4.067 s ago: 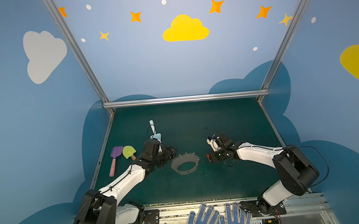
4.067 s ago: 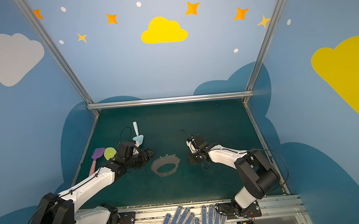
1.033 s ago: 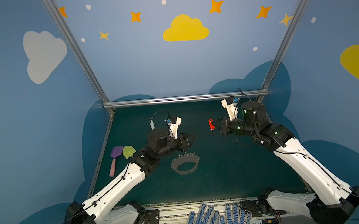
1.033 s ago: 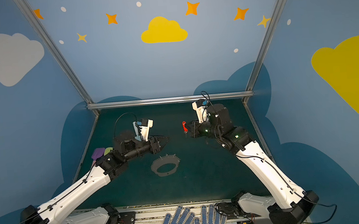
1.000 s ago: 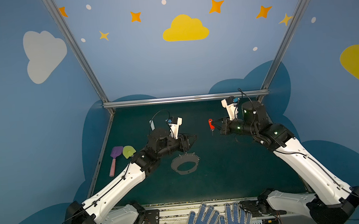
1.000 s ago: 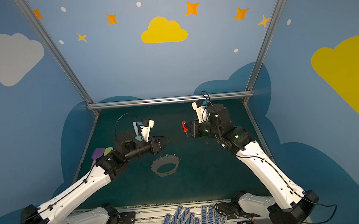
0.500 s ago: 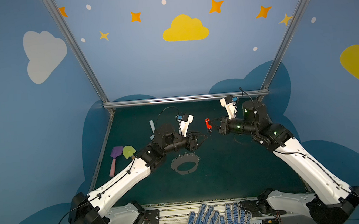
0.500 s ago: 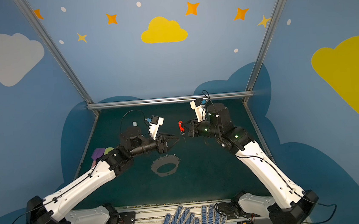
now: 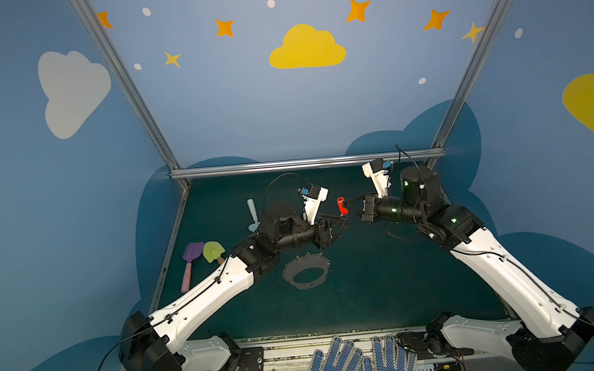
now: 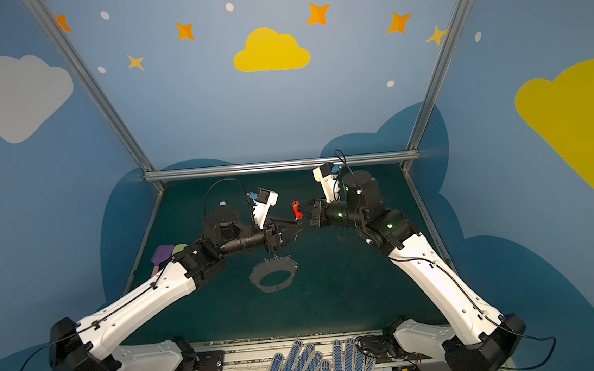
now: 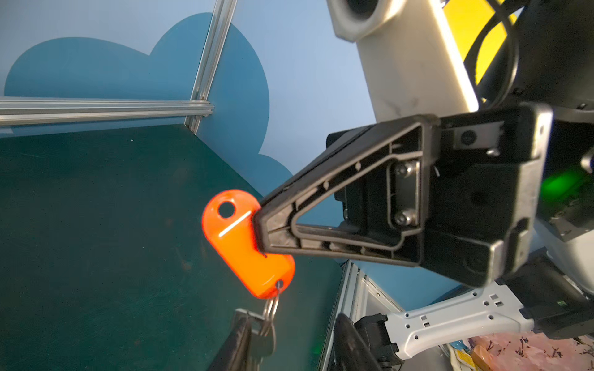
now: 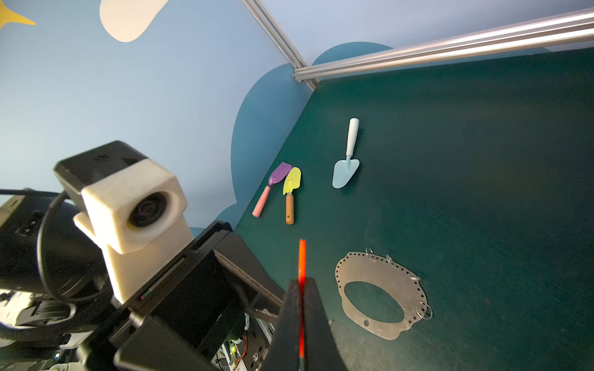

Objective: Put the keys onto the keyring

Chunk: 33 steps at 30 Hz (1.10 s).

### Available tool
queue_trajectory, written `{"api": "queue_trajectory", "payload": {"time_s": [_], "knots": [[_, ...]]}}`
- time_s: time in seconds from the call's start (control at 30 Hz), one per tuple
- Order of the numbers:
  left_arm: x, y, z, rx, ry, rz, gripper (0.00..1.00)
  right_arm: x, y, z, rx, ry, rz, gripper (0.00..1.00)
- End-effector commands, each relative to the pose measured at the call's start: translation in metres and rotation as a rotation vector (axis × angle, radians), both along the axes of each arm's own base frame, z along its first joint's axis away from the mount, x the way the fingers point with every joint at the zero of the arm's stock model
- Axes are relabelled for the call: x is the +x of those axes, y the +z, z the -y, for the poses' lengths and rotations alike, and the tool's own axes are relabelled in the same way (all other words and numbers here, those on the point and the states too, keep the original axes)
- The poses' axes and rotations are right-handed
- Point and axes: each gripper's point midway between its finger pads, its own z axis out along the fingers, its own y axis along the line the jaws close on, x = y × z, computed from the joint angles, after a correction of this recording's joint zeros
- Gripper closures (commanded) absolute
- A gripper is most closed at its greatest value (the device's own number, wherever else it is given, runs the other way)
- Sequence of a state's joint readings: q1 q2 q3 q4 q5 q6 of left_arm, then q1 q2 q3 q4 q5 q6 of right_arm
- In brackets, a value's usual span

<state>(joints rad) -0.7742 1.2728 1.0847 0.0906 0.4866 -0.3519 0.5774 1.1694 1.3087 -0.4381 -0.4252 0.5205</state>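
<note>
The keys [image 9: 342,205] [image 10: 296,209] hang in the air, held by the orange plastic tag [image 11: 244,244]. My right gripper [image 9: 349,204] [image 11: 260,231] [image 12: 300,282] is shut on that tag. A small wire ring links the tag to the silver key [image 11: 265,337] below it. My left gripper [image 9: 344,222] [image 10: 298,227] [image 11: 291,324] is just under the tag. Its jaws stand apart, and the silver key lies against one finger [image 11: 238,340]. The keyring [image 9: 290,269] [image 10: 257,272] [image 12: 360,269], a flat grey plate with wire rings on its rim, lies on the green table below both grippers.
Three toy shovels lie at the table's left: purple [image 9: 191,256], yellow [image 9: 213,252] and light blue [image 9: 253,216]. Blue dotted gloves [image 9: 359,368] lie past the front edge. A metal rail [image 9: 304,163] bounds the back.
My left gripper has moved right, up to the hanging key, and its jaws have narrowed. The right gripper has shifted slightly left with the tag.
</note>
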Motion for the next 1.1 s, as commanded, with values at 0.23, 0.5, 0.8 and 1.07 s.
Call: {"api": "queue_trajectory", "payload": {"time_s": [0.23,0.5,0.8,1.07], "knots": [[-0.001,0.014,-0.001,-0.006,0.004,0.051,0.72,-0.002,0.009,-0.002,0.03,0.01,0.019,0.97],[0.006,0.014,-0.005,0.004,0.051,0.066,0.81,-0.003,0.012,-0.003,0.042,0.017,0.017,0.96],[0.006,0.016,-0.011,0.019,0.077,0.087,0.89,-0.004,0.011,-0.001,0.042,0.008,0.013,0.96],[0.004,0.021,-0.016,0.014,0.085,0.107,0.93,-0.002,0.009,0.0,0.046,-0.008,0.003,0.95]]}}
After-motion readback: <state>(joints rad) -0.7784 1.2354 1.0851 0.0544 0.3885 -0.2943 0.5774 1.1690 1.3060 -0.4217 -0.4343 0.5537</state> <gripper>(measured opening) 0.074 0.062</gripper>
